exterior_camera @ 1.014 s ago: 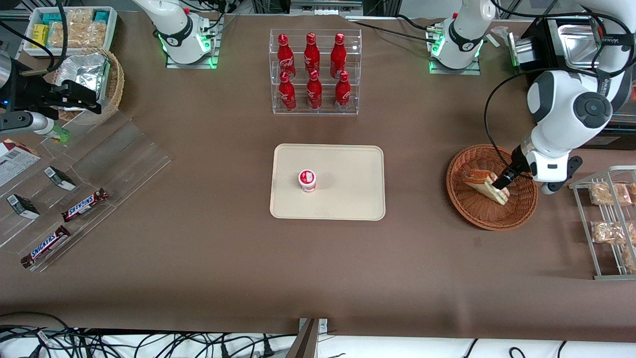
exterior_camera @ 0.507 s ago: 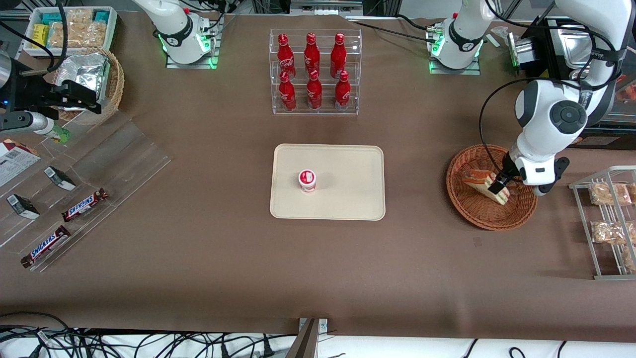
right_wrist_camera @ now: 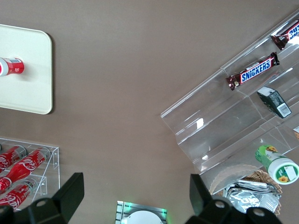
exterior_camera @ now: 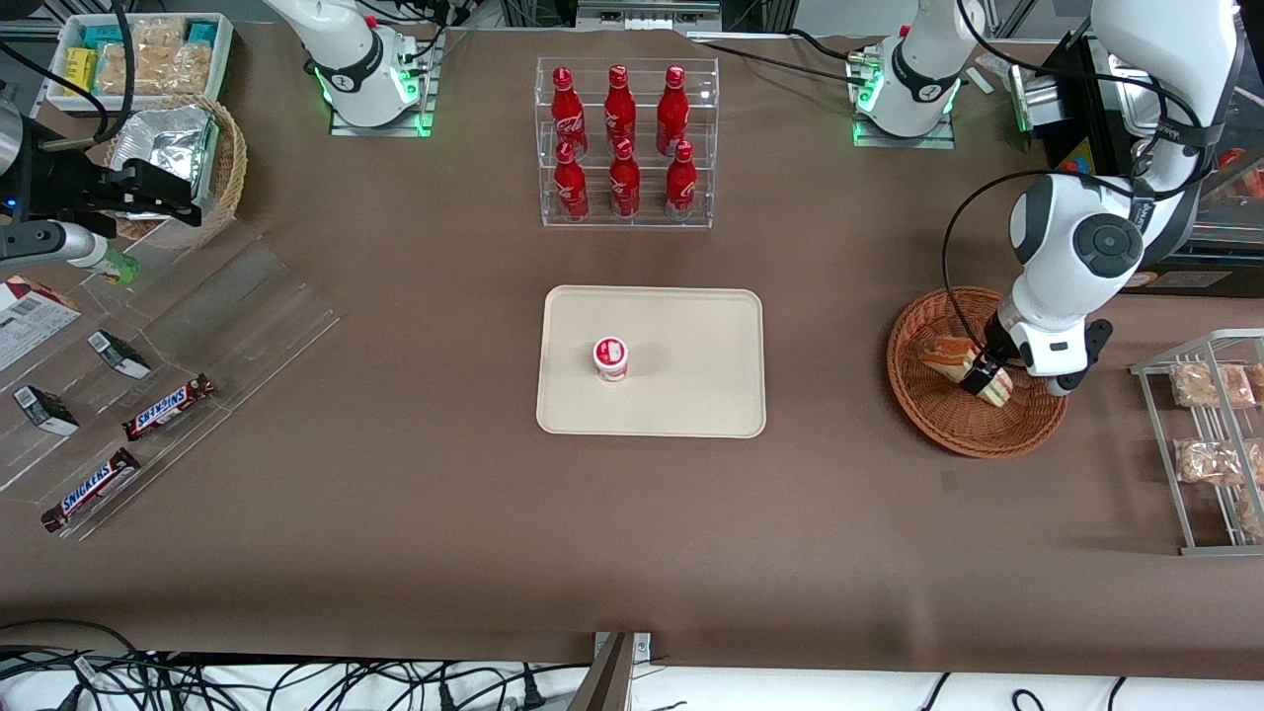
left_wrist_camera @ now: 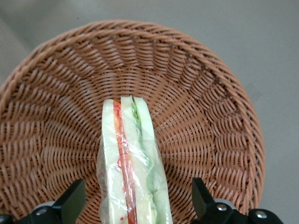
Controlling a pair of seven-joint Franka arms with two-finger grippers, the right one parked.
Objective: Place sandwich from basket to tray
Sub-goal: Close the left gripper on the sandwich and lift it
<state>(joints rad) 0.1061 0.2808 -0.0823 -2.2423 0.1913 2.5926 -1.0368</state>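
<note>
On brown table, open hand straddles wrapped sandwich upright in basket.

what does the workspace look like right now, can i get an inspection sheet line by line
surface: brown table cover, some creases.
job's things: sandwich lies in the basket, filling edge up; tray sits mid-table, holding a small red-and-white cup.
clutter: rack of red bottles; Snickers bars on a clear stand toward the parked arm's end; foil bag in a tan basket; bagged snacks on a wire rack toward the working arm's end.
grippers: gripper open, coming down over the basket, one finger on each side of the sandwich, not touching it.
cables: black cable loops from the working arm over the basket; more at the table edge nearest the front camera.
surroundings: metal trays near the working arm's base.
</note>
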